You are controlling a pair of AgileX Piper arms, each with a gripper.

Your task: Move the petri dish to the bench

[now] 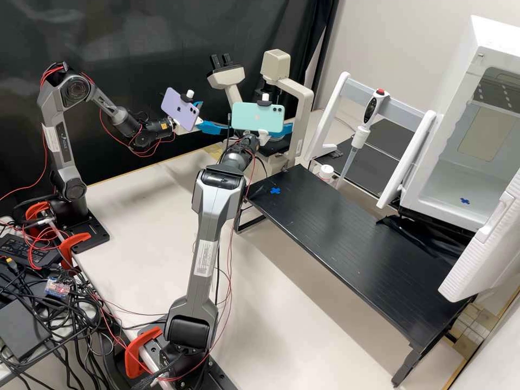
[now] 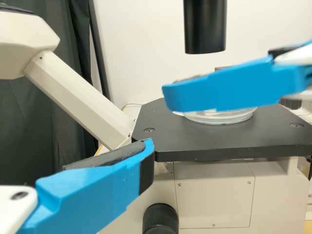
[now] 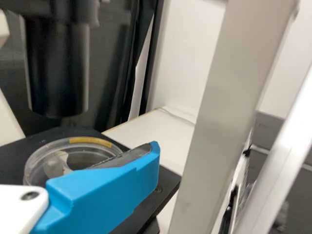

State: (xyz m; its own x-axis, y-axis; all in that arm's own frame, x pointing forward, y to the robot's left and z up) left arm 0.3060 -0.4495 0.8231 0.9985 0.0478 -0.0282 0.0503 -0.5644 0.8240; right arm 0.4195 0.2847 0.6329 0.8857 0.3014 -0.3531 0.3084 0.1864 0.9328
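Note:
A clear petri dish lies on the black microscope stage, seen in the left wrist view [image 2: 222, 118] and the right wrist view [image 3: 34, 168]. My left gripper [image 1: 215, 118] is open at the eyepiece side of the microscope; its wrist view shows the left gripper [image 2: 151, 145] with one blue finger short of the stage. My right gripper [image 1: 286, 129] is by the stage, partly behind a teal phone; in its own view the right gripper [image 3: 155, 147] has one finger partly covering the dish, the pad touching nothing visible. It stands open too. In the left wrist view a blue finger crosses before the dish.
The microscope's pale column [image 3: 229, 97] stands close to my right gripper, and its dark condenser [image 2: 205, 27] hangs above the stage. A black raised bench [image 1: 346, 238] with a blue cross runs right, past a pipette [image 1: 360, 135] on a stand and an open white chamber [image 1: 449, 187].

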